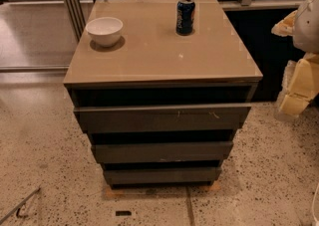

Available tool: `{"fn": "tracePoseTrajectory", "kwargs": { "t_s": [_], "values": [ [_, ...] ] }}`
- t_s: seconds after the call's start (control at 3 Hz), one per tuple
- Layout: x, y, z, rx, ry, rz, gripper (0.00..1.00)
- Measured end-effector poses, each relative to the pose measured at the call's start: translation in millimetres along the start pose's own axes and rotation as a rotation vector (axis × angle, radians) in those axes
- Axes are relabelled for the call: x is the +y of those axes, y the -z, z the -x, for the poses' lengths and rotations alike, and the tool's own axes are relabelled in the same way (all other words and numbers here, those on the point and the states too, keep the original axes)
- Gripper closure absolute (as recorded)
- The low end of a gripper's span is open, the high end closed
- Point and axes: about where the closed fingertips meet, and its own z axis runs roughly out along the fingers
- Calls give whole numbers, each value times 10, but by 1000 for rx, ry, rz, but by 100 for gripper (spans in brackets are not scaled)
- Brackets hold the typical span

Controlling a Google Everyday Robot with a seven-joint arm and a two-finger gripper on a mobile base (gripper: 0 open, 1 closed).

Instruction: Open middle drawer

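- The middle drawer (162, 151) is the second dark front under the tan counter (149, 56).
- It sits between the top drawer (162, 118) and the bottom drawer (162, 175).
- A white bowl (104, 31) and a blue can (185, 17) stand on the counter.
- The end effector (296, 90) is at the right edge, away from the drawers. It is open and not gripping.

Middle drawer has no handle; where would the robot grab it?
Probably the middle drawer by its front's upper lip, from the front and slightly above: the dark gap over it leaves room for a finger. The gripper is in view.
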Motion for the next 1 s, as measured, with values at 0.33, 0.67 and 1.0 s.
{"fn": "tracePoseTrajectory", "kwargs": {
  "t_s": [0.33,0.67,1.0],
  "values": [
    [0,0,0,0,0,0,0],
    [69,-288,-28,-40,5,13,0],
    [237,-910,-74,-128,0,57,0]
  ]
}}
